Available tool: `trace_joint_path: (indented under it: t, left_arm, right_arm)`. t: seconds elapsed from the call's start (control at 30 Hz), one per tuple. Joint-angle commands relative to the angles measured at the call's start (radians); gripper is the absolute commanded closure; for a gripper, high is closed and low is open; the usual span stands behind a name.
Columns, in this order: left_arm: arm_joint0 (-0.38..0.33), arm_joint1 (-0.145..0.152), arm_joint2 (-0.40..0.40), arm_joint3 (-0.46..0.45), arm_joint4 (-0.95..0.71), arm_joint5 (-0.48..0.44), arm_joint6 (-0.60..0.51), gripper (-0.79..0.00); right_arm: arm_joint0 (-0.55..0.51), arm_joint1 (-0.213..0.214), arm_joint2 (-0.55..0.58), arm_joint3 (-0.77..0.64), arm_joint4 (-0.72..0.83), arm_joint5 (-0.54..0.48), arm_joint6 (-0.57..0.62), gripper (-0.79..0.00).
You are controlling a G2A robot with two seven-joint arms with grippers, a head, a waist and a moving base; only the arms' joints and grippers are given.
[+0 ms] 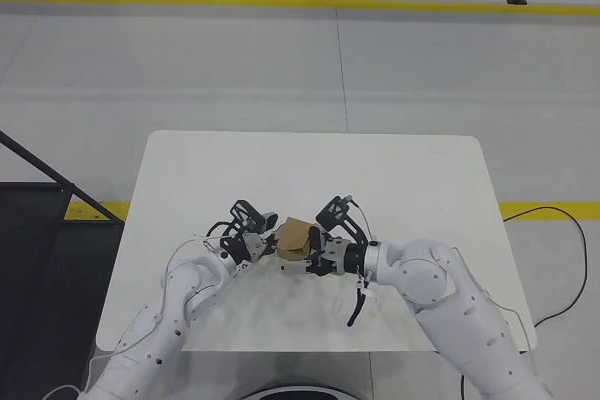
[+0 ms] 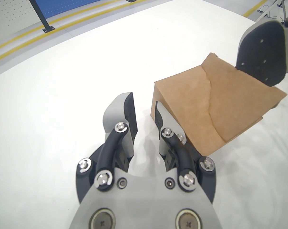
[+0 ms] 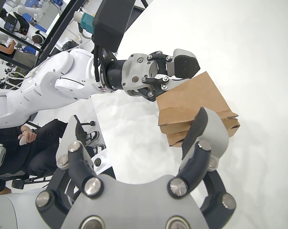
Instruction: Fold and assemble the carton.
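White tabletop [image 1: 410, 180] is carrying a half-folded brown cardboard carton [image 1: 297, 240] between spread left jaws and spread right jaws; flap folding is likely proceeding, calling for a downward press.

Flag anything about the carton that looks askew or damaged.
The carton sits lopsided: its top panel slopes instead of lying flat, a crooked crease runs across it, and at one end the flaps stack loosely with gaps rather than closing flush. Nothing looks torn.
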Motion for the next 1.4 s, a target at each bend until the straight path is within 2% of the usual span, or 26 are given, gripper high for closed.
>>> trace_joint_path:
  t: [0.0, 0.53, 0.93, 1.37]
  left_arm:
    - [0.0, 0.0, -0.001, -0.001, 0.001, 0.002, -0.001, -0.329]
    - [0.005, -0.001, -0.005, -0.009, -0.004, 0.006, 0.001, -0.336]
    - [0.005, -0.002, -0.006, -0.006, -0.003, 0.005, 0.006, -0.342]
    - [0.02, 0.003, -0.04, -0.054, -0.009, 0.014, 0.017, -0.348]
  right_arm:
    - [-0.002, 0.001, 0.003, 0.0, -0.001, -0.002, 0.001, -0.785]
    - [-0.04, 0.009, 0.02, -0.022, -0.056, -0.067, -0.073, -0.785]
    - [-0.025, 0.006, 0.011, 0.007, -0.037, -0.072, -0.074, -0.785]
    - [-0.08, 0.02, 0.063, -0.044, -0.052, -0.076, -0.104, -0.785]
